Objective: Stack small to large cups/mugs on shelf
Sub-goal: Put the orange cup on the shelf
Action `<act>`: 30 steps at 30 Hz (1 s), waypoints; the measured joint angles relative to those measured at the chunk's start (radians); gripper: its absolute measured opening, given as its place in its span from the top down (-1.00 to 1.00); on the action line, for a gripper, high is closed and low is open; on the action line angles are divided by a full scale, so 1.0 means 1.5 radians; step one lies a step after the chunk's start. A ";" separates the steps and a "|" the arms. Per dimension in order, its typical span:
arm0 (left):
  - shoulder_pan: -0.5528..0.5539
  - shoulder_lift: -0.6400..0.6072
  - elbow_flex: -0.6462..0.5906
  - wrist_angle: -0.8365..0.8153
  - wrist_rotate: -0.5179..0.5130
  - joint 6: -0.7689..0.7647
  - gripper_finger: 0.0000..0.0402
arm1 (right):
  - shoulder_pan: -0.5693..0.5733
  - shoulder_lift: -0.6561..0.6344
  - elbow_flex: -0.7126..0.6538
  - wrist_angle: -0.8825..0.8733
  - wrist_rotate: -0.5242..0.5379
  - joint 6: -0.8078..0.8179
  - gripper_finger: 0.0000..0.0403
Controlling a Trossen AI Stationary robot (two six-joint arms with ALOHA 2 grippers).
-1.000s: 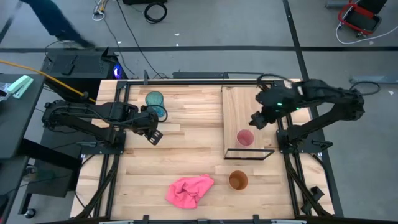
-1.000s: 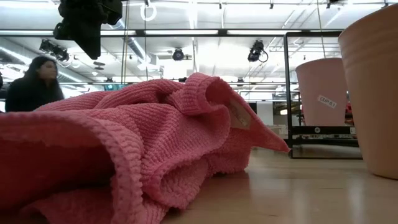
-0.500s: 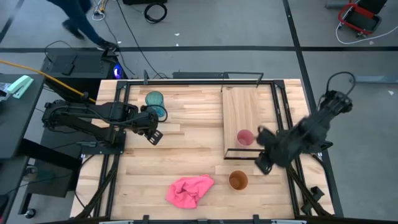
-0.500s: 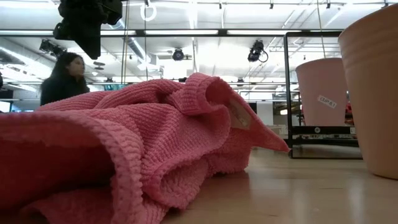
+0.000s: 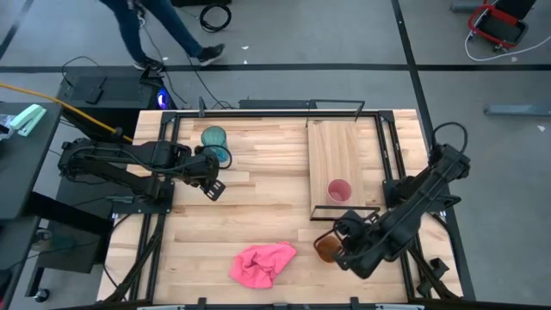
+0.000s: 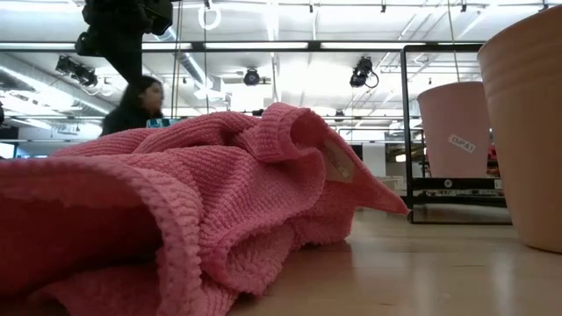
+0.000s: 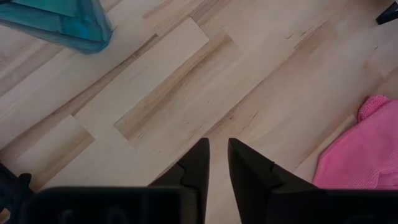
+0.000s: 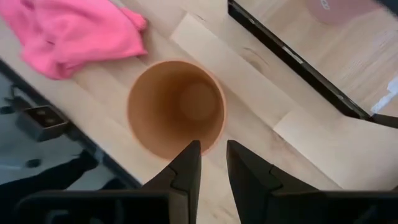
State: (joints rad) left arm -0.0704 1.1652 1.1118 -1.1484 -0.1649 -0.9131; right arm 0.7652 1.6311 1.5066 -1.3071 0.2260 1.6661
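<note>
The orange cup [image 5: 327, 250] stands upright on the tabletop near the front edge, mouth up [image 8: 177, 109]. My right gripper [image 5: 349, 245] hangs over it, pointing down, open by a narrow gap; its fingertips [image 8: 213, 152] stand above the cup's rim, with nothing between them. The pink cup [image 5: 339, 190] stands on the shelf [image 5: 340, 142], close to its black wire frame [image 5: 344, 212]. The teal cup [image 5: 215, 145] is on the tabletop at the far left. My left gripper [image 5: 215, 188] waits just nearer than it, fingers [image 7: 217, 162] slightly apart over bare wood.
A crumpled pink cloth [image 5: 263, 263] lies at the front, left of the orange cup, and fills most of the low view [image 6: 176, 193]. The table's near edge [image 8: 106, 149] runs close by the orange cup. A person [image 5: 155, 26] walks beyond the far edge.
My right gripper has swung from above the shelf's middle toward the table's near edge and down, turning as it went, and now hangs over the orange cup. The cups and the cloth have stayed put. The person behind the table has walked toward the right.
</note>
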 joint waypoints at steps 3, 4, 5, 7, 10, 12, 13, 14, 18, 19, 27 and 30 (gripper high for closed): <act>0.000 0.000 0.000 0.000 0.000 0.003 0.69 | -0.007 0.022 0.000 0.000 -0.001 -0.001 0.58; 0.000 0.000 0.000 0.000 0.000 0.003 0.69 | -0.009 0.027 0.000 0.000 -0.001 -0.003 0.58; 0.000 0.000 0.000 0.000 0.000 0.003 0.69 | -0.012 0.031 0.000 0.000 -0.001 -0.005 0.58; 0.000 0.000 0.000 0.000 0.000 0.004 0.68 | -0.017 0.040 0.000 0.002 -0.001 -0.008 0.58; 0.000 0.000 0.000 0.000 0.000 0.006 0.66 | -0.022 0.048 0.000 0.003 -0.002 -0.013 0.58; 0.000 0.000 0.000 0.000 0.000 0.006 0.66 | -0.025 0.052 0.000 0.004 -0.006 -0.018 0.58; 0.000 0.000 0.000 0.000 0.000 0.006 0.66 | -0.025 0.054 0.000 0.004 -0.007 -0.018 0.58; 0.000 0.000 0.000 0.000 0.000 0.006 0.66 | -0.025 0.055 0.000 0.005 -0.007 -0.018 0.58; 0.000 0.000 0.000 0.000 0.000 0.007 0.68 | -0.024 0.056 0.000 0.011 -0.011 -0.014 0.58; 0.000 0.000 0.000 0.000 0.000 0.009 0.68 | -0.024 0.056 0.000 0.011 -0.012 -0.013 0.58; 0.000 0.000 0.000 0.000 0.000 0.013 0.64 | -0.024 0.056 -0.049 0.049 -0.030 -0.006 0.58; -0.001 0.000 0.000 0.000 0.000 0.013 0.63 | -0.024 0.054 -0.075 0.065 -0.032 0.006 0.58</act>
State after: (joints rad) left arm -0.0719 1.1652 1.1118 -1.1488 -0.1642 -0.8932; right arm 0.7288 1.7123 1.3944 -1.2100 0.1780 1.6757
